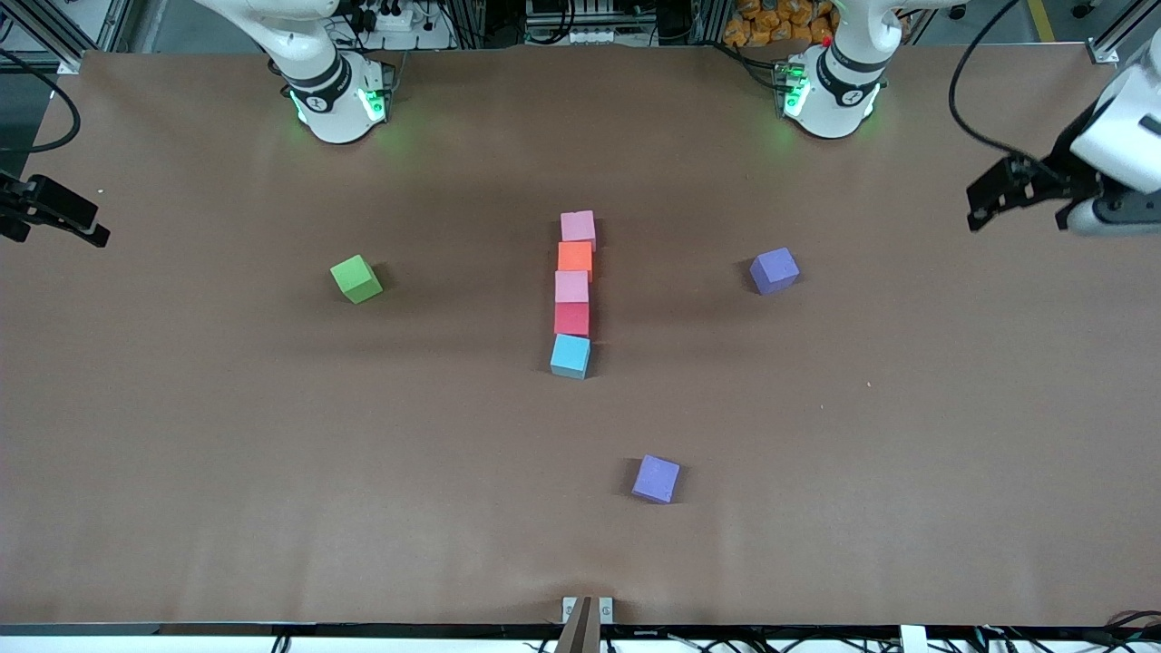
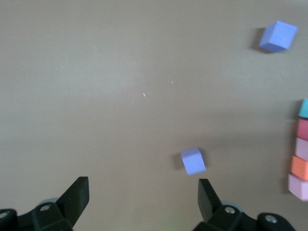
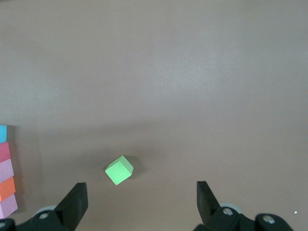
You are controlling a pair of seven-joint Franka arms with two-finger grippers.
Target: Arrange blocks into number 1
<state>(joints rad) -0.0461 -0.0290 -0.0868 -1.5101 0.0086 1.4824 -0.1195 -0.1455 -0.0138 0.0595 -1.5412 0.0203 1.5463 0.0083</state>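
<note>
Hanging spread wide and holding nothing, the left gripper (image 2: 143,202) is moving over the table's (image 1: 181,453) left-arm end, and the right gripper (image 3: 142,204), equally wide and empty, is waiting over the right-arm end. Lying on brown paper, the blocks (image 1: 573,292) are touching in one straight line mid-table: pink, orange, pink, red, blue nearest the front camera.

White arms (image 1: 317,54), green base LEDs, blk cables.
</note>
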